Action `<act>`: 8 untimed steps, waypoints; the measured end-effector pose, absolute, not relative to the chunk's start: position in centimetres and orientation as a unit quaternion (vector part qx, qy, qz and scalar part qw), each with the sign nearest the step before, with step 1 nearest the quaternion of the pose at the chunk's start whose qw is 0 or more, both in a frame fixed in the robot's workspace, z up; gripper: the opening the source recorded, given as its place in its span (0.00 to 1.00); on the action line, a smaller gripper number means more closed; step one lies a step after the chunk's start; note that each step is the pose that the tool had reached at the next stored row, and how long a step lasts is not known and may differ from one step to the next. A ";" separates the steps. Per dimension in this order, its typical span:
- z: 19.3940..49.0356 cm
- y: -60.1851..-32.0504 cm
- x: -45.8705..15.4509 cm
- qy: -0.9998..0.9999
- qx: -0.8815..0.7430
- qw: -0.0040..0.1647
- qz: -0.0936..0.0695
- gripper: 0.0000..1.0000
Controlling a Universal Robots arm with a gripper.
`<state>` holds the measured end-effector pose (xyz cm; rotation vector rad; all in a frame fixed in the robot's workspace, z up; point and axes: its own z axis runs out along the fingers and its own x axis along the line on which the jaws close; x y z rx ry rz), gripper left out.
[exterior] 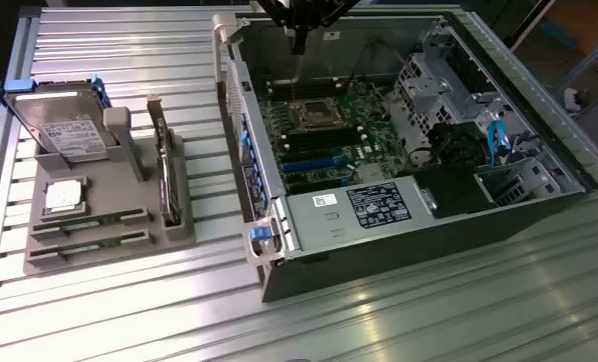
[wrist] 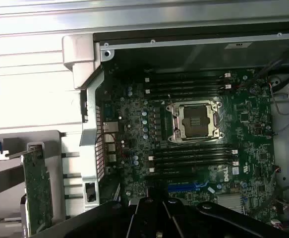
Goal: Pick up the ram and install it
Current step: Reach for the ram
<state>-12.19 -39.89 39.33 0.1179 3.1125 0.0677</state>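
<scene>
ram [exterior: 90, 221]: thin green stick, dark chips, in grey holder [exterior: 118, 181] beside twin [exterior: 90, 245] | tool [exterior: 299, 38]: closed, empty, over computer case [exterior: 400, 249]

Light falls from overhead, cool and fairly even. In the exterior view the ribbed table [exterior: 460, 302] throws pale glare streaks at five o'clock of the computer case [exterior: 379, 260], whose inside lies in shadow. From my wrist, the table slats beside the case bleach white, the motherboard [wrist: 134, 134] is dim, the socket frame [wrist: 173, 121] glints, and my pincer [wrist: 152, 208] is a black silhouette.
</scene>
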 end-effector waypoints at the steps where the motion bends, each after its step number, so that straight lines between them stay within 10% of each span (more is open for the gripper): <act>1: 39.3 -39.9 -12.2 0.999 0.038 0.013 0.022 0.11; 8: 39.3 -39.9 -12.2 0.999 0.038 0.013 0.022 0.11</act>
